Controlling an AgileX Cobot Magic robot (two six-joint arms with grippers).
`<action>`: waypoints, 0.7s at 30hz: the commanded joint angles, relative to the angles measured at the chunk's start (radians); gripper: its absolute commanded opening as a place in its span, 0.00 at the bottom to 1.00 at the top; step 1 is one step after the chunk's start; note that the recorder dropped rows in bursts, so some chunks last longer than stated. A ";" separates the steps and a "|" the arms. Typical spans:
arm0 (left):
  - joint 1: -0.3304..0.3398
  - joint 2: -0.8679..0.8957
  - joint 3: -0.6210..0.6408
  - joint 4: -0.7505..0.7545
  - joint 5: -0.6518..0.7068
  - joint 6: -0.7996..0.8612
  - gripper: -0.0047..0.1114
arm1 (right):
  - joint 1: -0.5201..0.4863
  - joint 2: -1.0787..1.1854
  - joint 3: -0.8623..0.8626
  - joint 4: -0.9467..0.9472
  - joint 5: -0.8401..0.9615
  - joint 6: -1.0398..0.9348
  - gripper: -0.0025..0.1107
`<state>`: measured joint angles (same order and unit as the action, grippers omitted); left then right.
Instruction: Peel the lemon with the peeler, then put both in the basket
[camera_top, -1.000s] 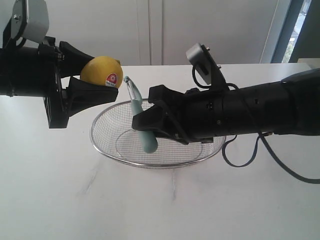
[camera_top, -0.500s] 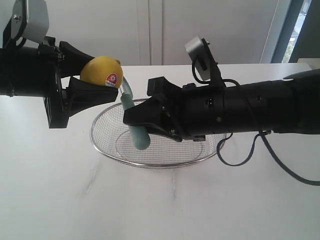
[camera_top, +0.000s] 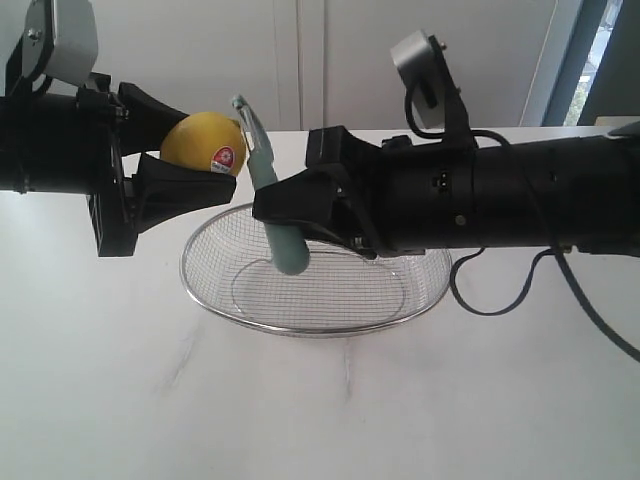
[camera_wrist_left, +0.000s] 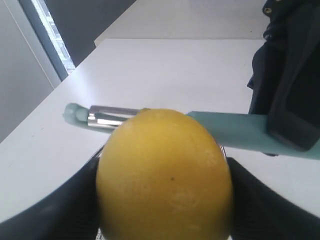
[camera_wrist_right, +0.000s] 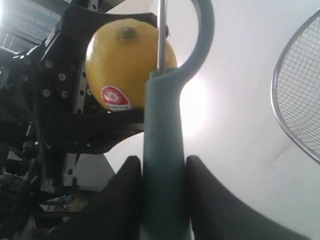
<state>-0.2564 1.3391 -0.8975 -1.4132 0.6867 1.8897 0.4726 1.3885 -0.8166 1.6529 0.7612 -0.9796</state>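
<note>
Yellow and round, the lemon (camera_wrist_left: 164, 172) is clamped between the two black fingers of the left gripper (camera_top: 205, 152), held up in the air to the left of the basket (camera_top: 310, 333) and higher than its rim. We see its red-and-white sticker (camera_top: 226, 156) only from the exterior and the right wrist views; from the left wrist the fruit fills the view and hides the middle part of the peeler (camera_wrist_right: 163, 125) behind it.

Our right gripper (camera_top: 290, 222) is closed around the pale teal handle. The tool stands nearly upright, a little tilted, with the looped head on top, just beside the lemon, and the handle end hanging over the wire mesh. The fingers cover a part of the handle, and the metal blade shows only as a thin line from the right wrist. We cannot tell if the blade touches the peel.

The basket sits on the white table (camera_top: 150, 400), and the right arm hides its far rim. In the right wrist view only one edge of it shows
</note>
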 joint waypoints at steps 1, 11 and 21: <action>-0.005 -0.006 0.001 -0.027 0.012 -0.006 0.04 | -0.002 -0.033 0.002 -0.012 -0.011 -0.010 0.02; -0.005 -0.006 0.001 -0.027 0.012 -0.006 0.04 | -0.007 -0.143 0.002 -0.156 -0.086 0.081 0.02; -0.005 -0.006 0.001 -0.027 0.012 -0.006 0.04 | -0.021 -0.389 0.002 -0.669 -0.258 0.514 0.02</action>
<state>-0.2564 1.3391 -0.8975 -1.4132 0.6867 1.8897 0.4666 1.0646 -0.8166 1.1720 0.5491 -0.6279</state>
